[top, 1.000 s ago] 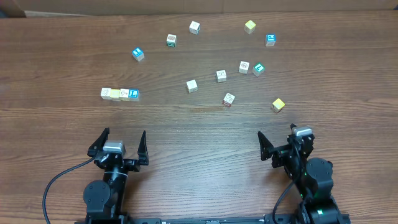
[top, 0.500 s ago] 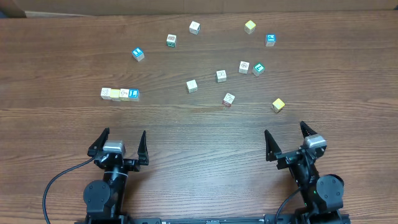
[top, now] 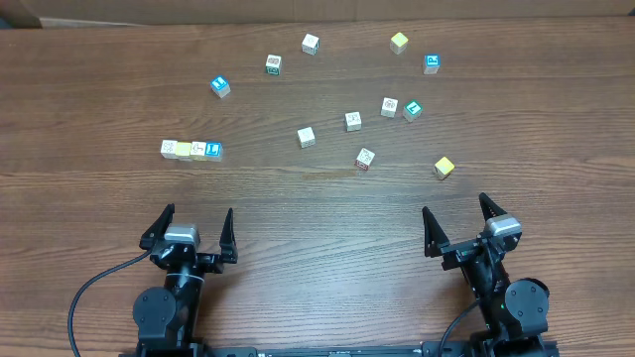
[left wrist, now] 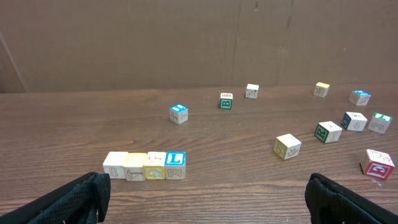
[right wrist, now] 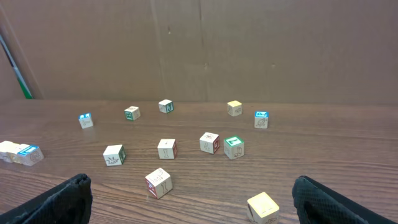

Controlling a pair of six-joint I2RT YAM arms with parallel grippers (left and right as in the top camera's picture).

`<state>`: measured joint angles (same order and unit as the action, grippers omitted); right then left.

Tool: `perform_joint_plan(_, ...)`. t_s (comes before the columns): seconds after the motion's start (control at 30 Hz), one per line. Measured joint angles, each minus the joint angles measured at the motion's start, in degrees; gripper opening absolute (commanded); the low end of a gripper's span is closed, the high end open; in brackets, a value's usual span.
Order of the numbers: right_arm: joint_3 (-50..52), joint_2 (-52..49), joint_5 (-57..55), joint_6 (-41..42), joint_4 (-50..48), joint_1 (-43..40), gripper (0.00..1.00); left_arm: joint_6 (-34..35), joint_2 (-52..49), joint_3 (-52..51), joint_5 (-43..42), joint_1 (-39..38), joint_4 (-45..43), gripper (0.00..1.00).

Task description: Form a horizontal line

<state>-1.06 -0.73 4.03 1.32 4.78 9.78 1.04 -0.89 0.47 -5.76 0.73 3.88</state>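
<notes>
Both arms are resting at the near edge, with the row already looking complete on the left.

The horizontal line (top: 191,150), four touching cubes running white, yellow, white, blue, is lying on the table (top: 317,203) at about 9 o'clock from its middle. That puts it roughly at 12 o'clock from the left gripper (top: 196,215), which is gaping as wide as it goes and holding nothing. The loose cubes (top: 306,137) are lying scattered from 10 to 3 o'clock, well apart from the row. The right gripper (top: 456,208), at 4 o'clock, is likewise spreading wide and empty, with a yellow cube (top: 444,168) near it at about 12 o'clock. I am judging the lining-up as done. Any next move is calling for leaving the row undisturbed, or for adding a cube at the blue end without nudging it.
</notes>
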Motion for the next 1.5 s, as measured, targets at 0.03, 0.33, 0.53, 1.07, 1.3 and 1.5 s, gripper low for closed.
perform_joint_plan(0.03,0.0,0.0,0.0,0.0,0.0,0.0,1.0,0.0,0.0,0.0,0.0,0.0,0.0,1.0)
perform_joint_plan(0.33,0.0,0.0,0.0,0.0,0.0,0.3,1.0,0.0,0.0,0.0,0.0,0.0,0.0,0.99)
perform_joint_plan(0.53,0.0,0.0,0.0,0.0,0.0,1.9,1.0,0.0,0.0,0.0,0.0,0.0,0.0,1.0)
perform_joint_plan(1.07,0.0,0.0,0.0,0.1,0.0,1.0,1.0,0.0,0.0,0.0,0.0,0.0,0.0,0.99)
perform_joint_plan(1.3,0.0,0.0,0.0,0.0,0.0,-1.9,1.0,0.0,0.0,0.0,0.0,0.0,0.0,1.0)
perform_joint_plan(1.5,0.0,0.0,0.0,0.0,0.0,-1.9,1.0,0.0,0.0,0.0,0.0,0.0,0.0,0.99)
